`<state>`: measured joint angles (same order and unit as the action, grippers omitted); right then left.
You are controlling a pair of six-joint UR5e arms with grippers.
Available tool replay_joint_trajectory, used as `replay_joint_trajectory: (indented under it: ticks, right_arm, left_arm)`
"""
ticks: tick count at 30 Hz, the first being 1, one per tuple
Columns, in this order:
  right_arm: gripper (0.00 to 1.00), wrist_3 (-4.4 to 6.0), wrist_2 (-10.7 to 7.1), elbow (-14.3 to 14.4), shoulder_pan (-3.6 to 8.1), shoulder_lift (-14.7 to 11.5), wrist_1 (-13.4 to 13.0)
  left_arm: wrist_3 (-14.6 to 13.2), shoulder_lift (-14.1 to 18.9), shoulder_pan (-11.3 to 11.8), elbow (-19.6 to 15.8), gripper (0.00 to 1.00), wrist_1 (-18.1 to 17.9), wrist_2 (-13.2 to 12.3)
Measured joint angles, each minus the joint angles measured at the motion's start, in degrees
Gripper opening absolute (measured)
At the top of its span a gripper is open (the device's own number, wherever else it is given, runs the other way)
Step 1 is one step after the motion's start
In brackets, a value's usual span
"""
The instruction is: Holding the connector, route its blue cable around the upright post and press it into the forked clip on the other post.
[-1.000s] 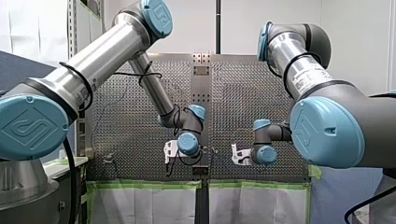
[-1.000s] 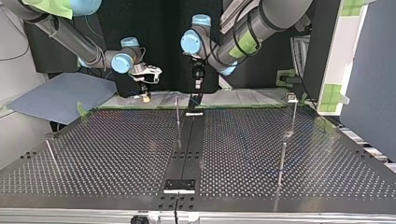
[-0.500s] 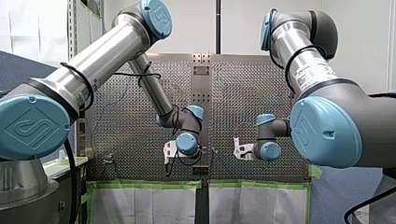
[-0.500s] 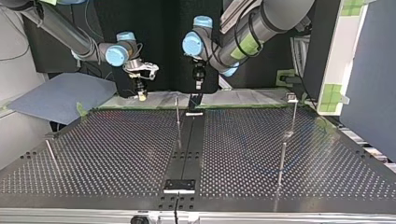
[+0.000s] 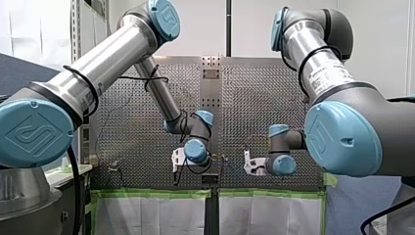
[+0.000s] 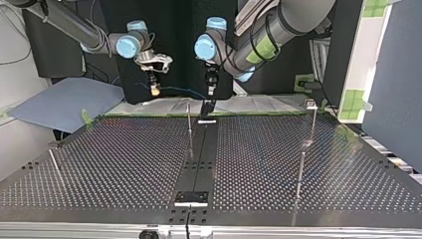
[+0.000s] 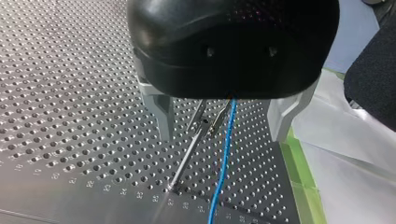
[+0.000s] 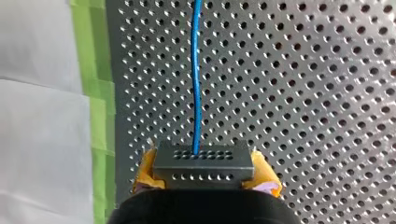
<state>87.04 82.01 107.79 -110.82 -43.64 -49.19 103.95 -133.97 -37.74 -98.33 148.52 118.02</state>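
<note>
In the right wrist view my right gripper (image 8: 204,173), with yellow pads, is shut on a dark grey connector (image 8: 204,163). Its blue cable (image 8: 196,70) runs straight ahead over the perforated table. At the top view's far left that gripper (image 6: 155,89) holds the connector in the air, and the cable (image 6: 181,90) spans toward my left gripper (image 6: 211,89). My left gripper (image 7: 224,126) stands open above the table. Between its metal fingers (image 7: 161,114) rises a thin post with a forked top (image 7: 201,122), and the blue cable (image 7: 223,158) passes close beside the fork.
A slim upright post (image 6: 189,124) stands near the table's centre strip (image 6: 199,159). Two more posts (image 6: 312,122) (image 6: 300,174) stand at the top view's right, and a leaning rod (image 6: 54,167) at its left. Green tape (image 6: 149,113) edges the far side.
My right gripper has risen with the connector, lifting the blue cable into the air. My left arm has barely moved.
</note>
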Motion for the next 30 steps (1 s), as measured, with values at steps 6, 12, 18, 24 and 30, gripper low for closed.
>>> replay_joint_trajectory:
  ticks: [6, 12, 18, 24, 30]
  right_arm:
    - [0.0, -0.41, 0.8, 0.3, -0.53, 0.0, 0.0]
    - [0.0, -0.45, 0.38, 0.3, -0.57, 0.0, -0.9]
    - [0.0, -0.45, -2.47, 0.3, -0.58, 0.0, -1.8]
    - [0.0, -0.45, -5.48, 0.3, -0.58, 0.0, -2.2]
    - [0.0, -0.67, -8.59, 0.3, -0.63, 0.0, -2.1]
  left_arm:
    - [-0.1, 0.0, 0.2, -0.3, 1.0, -0.2, -0.1]
    - [0.0, -1.9, 0.8, -0.7, 1.0, -0.9, -2.0]
    - [0.9, -3.4, 1.1, -0.7, 1.0, -3.3, -3.6]
    - [1.1, -3.5, 1.4, -0.7, 1.0, -4.4, -3.8]
    - [1.1, -3.5, 1.6, -0.7, 1.0, -4.7, -4.2]
